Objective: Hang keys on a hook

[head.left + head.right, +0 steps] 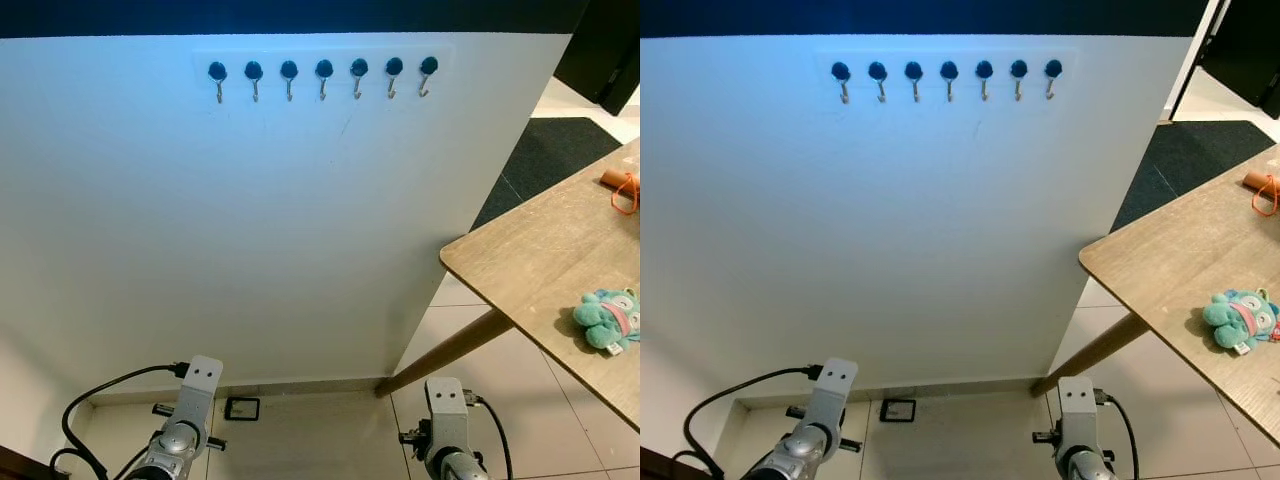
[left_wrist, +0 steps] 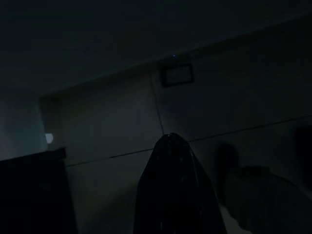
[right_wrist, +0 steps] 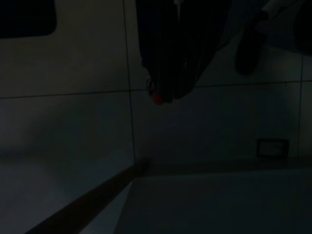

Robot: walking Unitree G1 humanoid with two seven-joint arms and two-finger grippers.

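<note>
1. Left eye view faces a white wall (image 1: pixel 280 220) with a row of seven hooks (image 1: pixel 323 78) near its top, each a dark round cap with a small metal hook below; all seven hang bare.
2. To the right, a wooden table (image 1: pixel 540 270) juts in at an angle, one slanted leg (image 1: pixel 450 350) reaching the tiled floor (image 1: pixel 320 440).
3. On the table lies a teal plush toy (image 1: pixel 606 319) with a pink band and a small white tag; any writing on the tag is too small to read.
4. Near the table's far edge sits an orange loop (image 1: pixel 625 195) beside a brownish object (image 1: pixel 612 178); whether these are the keys cannot be told.
5. Both silver arms hang low in front of the wall, the left arm (image 1: pixel 185 420) with a black cable (image 1: pixel 100 395) looping off it, the right arm (image 1: pixel 448 430) beside the table leg.
6. A small black-framed rectangle (image 1: pixel 242 408) lies on the floor at the base of the wall, between the arms.
7. Left wrist view is very dark: the left gripper (image 2: pixel 170 146) appears as one dark tapered shape above floor tiles; whether its pincer is wide or narrow cannot be told.
8. Right wrist view is equally dim: the right gripper (image 3: pixel 168 95) hangs over the tiles, fingers seemingly close together, with a small red speck (image 3: pixel 157 98) at their tips; what it is, and whether anything is held, cannot be told.
9. No readable brands or labels appear.
</note>
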